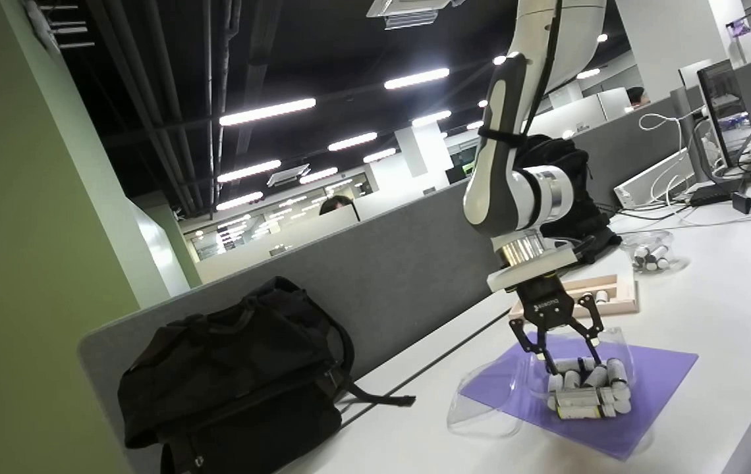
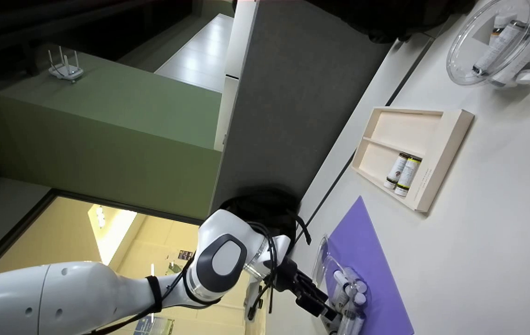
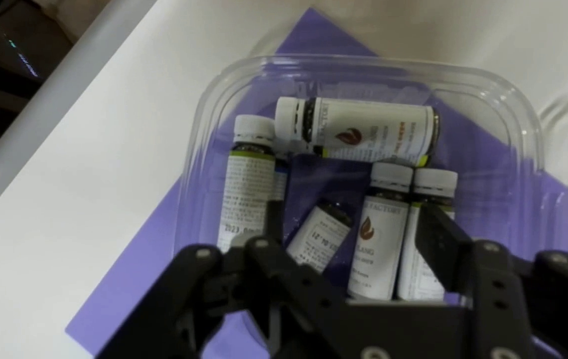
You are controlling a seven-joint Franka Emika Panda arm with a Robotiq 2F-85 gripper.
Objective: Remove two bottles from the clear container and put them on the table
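Observation:
The clear container [image 3: 403, 65] sits on the purple mat and holds several small bottles with white caps, dark glass and white labels. In the wrist view one bottle [image 3: 373, 127] lies across the top. A bottle [image 3: 381, 244] and another beside it lie side by side; a further bottle [image 3: 320, 237] lies at a slant. My gripper [image 3: 356, 232] is open, its fingers apart over these bottles; nothing is held. In both exterior views the gripper [image 1: 574, 363] [image 2: 332, 314] points down at the bottles [image 1: 596, 376] [image 2: 357, 298], its tips in or just above the container. The white table [image 1: 711, 316] surrounds the mat.
The purple mat [image 1: 665, 368] lies under the container. A clear lid-like piece [image 1: 484, 405] lies beside it. A pale wooden tray [image 2: 444, 158] holds two bottles [image 2: 403, 174]. Another clear container [image 2: 455, 60] with bottles stands further along. Black backpacks [image 1: 237, 382] and the grey divider [image 1: 415, 263] line the back.

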